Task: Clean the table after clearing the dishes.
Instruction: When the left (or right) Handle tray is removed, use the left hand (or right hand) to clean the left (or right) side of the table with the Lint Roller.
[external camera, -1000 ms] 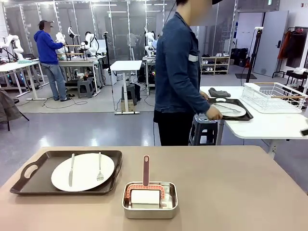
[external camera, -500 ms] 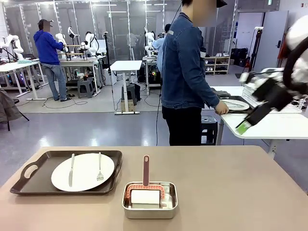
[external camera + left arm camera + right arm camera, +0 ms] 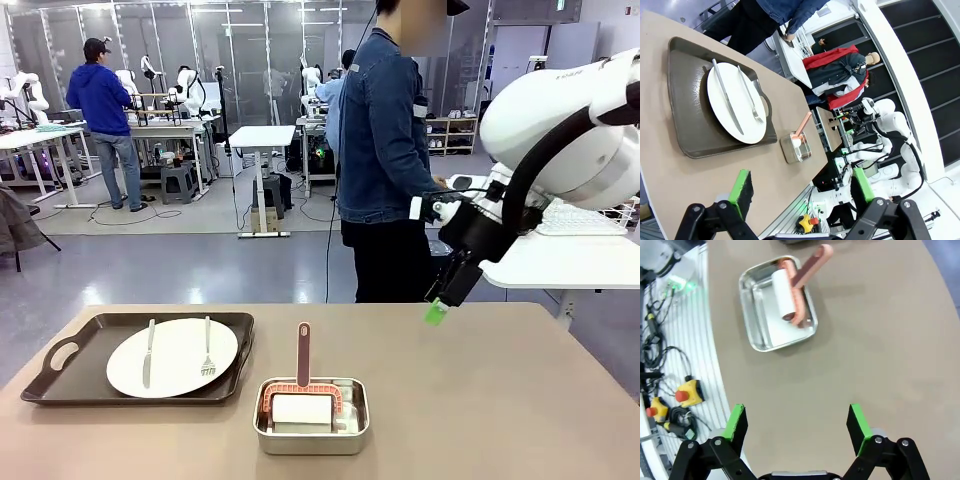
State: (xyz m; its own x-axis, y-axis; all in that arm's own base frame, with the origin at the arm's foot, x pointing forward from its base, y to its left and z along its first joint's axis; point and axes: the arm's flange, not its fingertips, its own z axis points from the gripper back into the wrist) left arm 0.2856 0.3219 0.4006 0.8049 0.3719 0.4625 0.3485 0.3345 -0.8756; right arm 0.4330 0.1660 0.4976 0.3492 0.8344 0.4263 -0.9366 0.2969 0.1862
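Note:
The beige-brown table (image 3: 490, 400) holds a dark handled tray (image 3: 60, 375) at its left. On the tray lies a round white plate (image 3: 172, 357) with a knife and a fork. My left wrist view looks down on the same tray (image 3: 687, 115) and plate (image 3: 735, 102) from high above. My left gripper (image 3: 802, 187) is open there, with nothing between its green pads. My right gripper (image 3: 437, 305) hangs over the table's far right part, a green pad pointing down. In its own wrist view the right gripper (image 3: 796, 422) is open above bare tabletop (image 3: 880, 340).
A small steel pan (image 3: 311, 415) with a pink-handled lint roller (image 3: 303, 355) stands at the front middle, also seen as the pan (image 3: 777, 302) and pan (image 3: 796, 147). A person in a denim jacket (image 3: 385, 130) stands at the far side beside a white table (image 3: 560, 262).
My right arm has swung in from the right and lowered its gripper over the table's far right part. The person has shifted a little to the right by the white table. Tray and pan have not moved.

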